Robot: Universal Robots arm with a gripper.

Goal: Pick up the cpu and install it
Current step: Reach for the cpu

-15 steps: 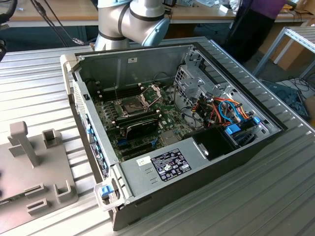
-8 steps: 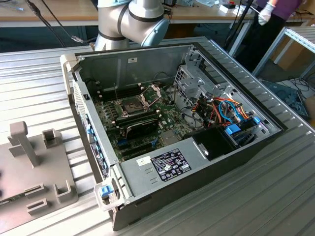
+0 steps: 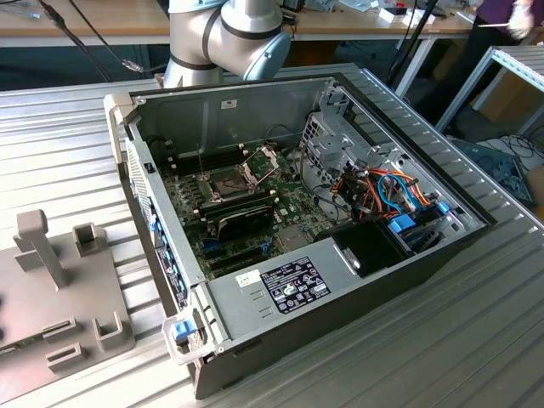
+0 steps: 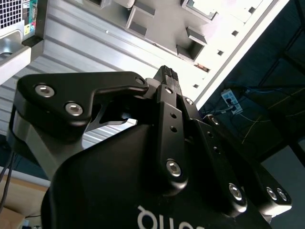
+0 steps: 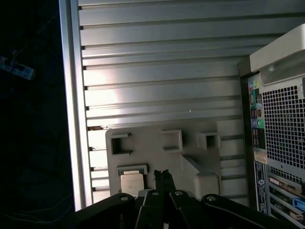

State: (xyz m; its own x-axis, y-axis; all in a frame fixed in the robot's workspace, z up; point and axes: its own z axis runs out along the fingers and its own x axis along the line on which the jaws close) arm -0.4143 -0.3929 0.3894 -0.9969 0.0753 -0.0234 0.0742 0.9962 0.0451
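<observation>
While hand [image 5: 163, 173] hangs over grey tray [image 5: 190, 155], fingers closed together and empty: cpu [image 5: 132, 184] lies in tray recess, untouched.

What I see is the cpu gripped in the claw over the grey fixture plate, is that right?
No. The cpu lies in a recess of the grey fixture plate, not gripped; the first wrist view shows it beside the claw, which is shut on nothing. The claw is over the plate.
</observation>
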